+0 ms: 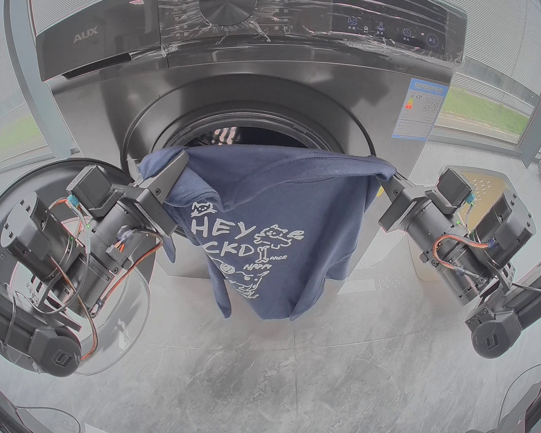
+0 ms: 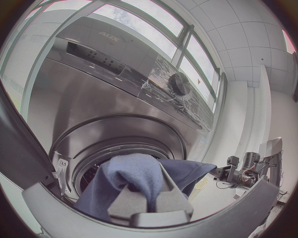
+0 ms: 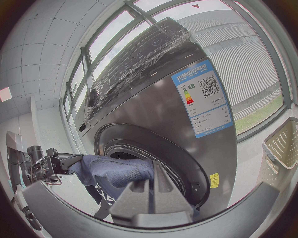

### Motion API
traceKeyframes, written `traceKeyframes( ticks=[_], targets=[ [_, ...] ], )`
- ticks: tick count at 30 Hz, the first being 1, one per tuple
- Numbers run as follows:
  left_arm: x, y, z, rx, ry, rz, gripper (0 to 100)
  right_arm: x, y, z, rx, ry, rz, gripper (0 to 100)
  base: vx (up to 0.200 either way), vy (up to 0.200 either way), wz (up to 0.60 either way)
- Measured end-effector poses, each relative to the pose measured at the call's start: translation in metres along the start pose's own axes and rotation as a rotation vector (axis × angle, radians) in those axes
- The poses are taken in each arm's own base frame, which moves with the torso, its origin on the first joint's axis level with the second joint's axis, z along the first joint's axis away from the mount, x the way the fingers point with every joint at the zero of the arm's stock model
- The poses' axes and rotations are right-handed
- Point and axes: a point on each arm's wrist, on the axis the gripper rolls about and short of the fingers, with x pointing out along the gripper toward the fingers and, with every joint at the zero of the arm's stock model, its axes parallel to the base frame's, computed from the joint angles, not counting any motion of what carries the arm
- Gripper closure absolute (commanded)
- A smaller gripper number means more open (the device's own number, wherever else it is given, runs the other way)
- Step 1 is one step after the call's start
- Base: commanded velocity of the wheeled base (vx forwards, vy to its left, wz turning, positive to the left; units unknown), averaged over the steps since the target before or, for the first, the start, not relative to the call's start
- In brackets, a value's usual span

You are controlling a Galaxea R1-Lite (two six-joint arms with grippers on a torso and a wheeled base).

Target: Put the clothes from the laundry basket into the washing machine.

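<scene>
Hanging navy tee [image 1: 282, 191] hides most of washer [image 1: 253, 84] opng.

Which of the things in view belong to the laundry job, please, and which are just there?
Job: navy T-shirt, held by left gripper and right gripper; washing machine, door open; laundry basket.
Just there: energy label; yellow sticker; control dial; plastic film on the panel.

shirt [image 1: 282, 186]: navy, white cartoon print; washing machine [image 1: 101, 107]: dark grey; laundry basket [image 3: 284, 145]: beige
</scene>
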Motion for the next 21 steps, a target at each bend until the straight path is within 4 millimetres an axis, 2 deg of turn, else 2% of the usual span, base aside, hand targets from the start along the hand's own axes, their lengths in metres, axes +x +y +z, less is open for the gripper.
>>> traceKeyframes(
  ticks=[15,21],
  targets=[
    [0.003,-0.002,0.005,0.0,-0.025,-0.01,100,0.0,-0.001,0.001,-0.005,-0.005,-0.005,100,0.0,0.0,0.0],
    [0.009,-0.019,0.003,-0.029,-0.026,-0.07,100,-0.001,0.006,-0.01,0.007,0.033,0.019,100,0.0,0.0,0.0]
  ],
)
